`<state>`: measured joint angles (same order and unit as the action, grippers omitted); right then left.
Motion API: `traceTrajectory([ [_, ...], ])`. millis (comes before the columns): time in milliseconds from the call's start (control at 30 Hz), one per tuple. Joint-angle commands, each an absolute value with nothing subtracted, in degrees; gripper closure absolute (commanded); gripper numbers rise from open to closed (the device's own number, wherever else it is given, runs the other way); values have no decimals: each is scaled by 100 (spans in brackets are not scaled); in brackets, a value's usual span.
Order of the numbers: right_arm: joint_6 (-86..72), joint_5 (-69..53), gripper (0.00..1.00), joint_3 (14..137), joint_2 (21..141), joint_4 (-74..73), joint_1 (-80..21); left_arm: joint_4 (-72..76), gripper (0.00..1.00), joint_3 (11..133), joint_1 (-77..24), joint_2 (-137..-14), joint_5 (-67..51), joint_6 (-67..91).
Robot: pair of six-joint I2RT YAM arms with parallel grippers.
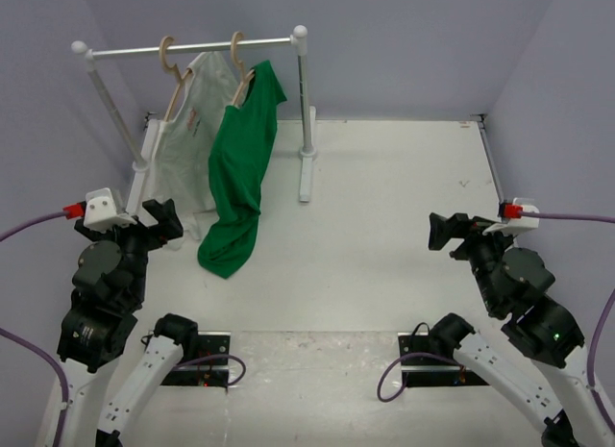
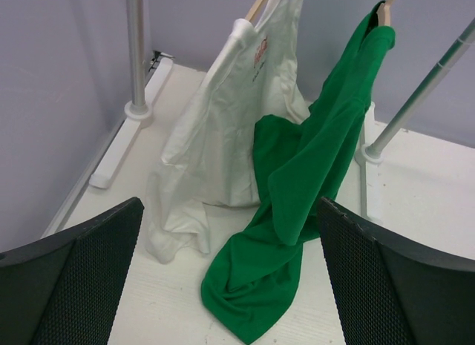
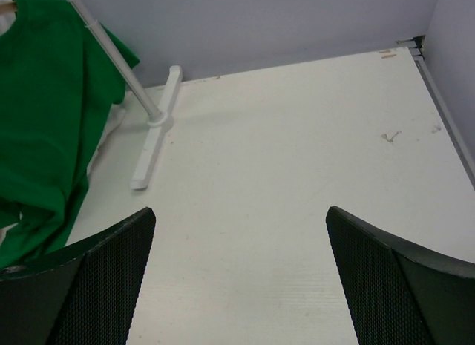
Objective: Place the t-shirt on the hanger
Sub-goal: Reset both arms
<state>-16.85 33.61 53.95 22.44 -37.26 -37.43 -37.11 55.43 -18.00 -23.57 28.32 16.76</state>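
T-shirt, plain bright green cloth, draped from the light tan wooden hanger on the white metal rail.
Its hem pools on the white table beside a white t-shirt, whose small red mark is unreadable. Bare tabletop stretches rightward. The left gripper and right gripper gape, holding nothing.

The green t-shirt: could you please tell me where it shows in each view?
Top external: green t-shirt upper left of centre, hanging on the rack, hem on the table.
Left wrist: green t-shirt centre to upper right, beside the white t-shirt.
Right wrist: green t-shirt at the left edge.
Shared landmark: the rack's right post.
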Motion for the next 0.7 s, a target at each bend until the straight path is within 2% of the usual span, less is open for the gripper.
traceTrajectory([
  [0,-1742,3547,1,5303,2128,-3773,-3735,-3425,0,5403,-1767,-2399,2700,1499],
  [667,-1882,3718,1,5201,2011,-3754,-3735,-2852,0,4698,-1767,-2418,2603,1583],
])
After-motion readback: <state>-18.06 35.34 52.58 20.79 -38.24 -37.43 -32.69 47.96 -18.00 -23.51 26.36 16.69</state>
